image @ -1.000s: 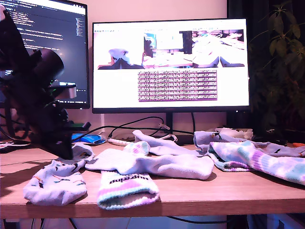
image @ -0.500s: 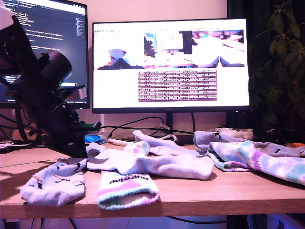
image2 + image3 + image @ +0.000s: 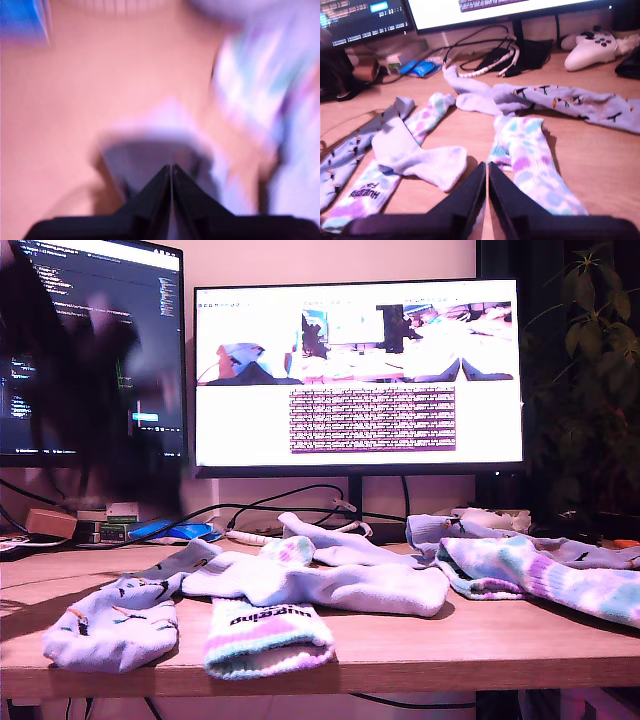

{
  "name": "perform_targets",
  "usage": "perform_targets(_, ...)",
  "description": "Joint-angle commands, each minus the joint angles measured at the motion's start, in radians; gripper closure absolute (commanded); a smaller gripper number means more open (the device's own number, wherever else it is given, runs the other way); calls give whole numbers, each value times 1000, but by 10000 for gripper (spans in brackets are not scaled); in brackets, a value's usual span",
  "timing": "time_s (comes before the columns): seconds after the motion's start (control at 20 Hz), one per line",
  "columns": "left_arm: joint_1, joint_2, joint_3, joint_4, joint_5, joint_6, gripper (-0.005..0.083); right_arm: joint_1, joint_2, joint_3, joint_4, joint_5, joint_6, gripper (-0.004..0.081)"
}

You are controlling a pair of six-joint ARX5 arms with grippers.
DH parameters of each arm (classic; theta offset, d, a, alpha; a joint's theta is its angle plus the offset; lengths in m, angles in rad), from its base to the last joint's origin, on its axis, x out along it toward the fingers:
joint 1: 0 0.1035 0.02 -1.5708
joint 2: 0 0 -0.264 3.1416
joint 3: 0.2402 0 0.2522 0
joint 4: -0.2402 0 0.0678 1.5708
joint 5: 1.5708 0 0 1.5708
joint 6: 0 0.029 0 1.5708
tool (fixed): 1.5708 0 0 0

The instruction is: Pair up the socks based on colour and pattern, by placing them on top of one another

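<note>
Gripper one (image 3: pixel 171 172), jaws together, now swung up off the blue sock (image 3: pixel 112 623), left flat, unpaired; second gripper (image 3: pixel 487 172) likewise closed, empty.

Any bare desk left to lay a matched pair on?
Yes: bare wood between the white sock and the tie-dye sock, and more beside the tie-dye sock below the blue patterned sock. Crowded around the cables and where the socks overlap.
</note>
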Motion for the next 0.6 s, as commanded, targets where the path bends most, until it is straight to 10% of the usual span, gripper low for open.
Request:
perform_targets(0.0, -17, 3, 16, 23, 128, 11, 797, 4, 5, 6, -6, -4, 25, 782)
perform_targets(0.55, -253, 103, 141, 152, 272, 45, 797, 4, 103, 156, -100, -106, 59, 781)
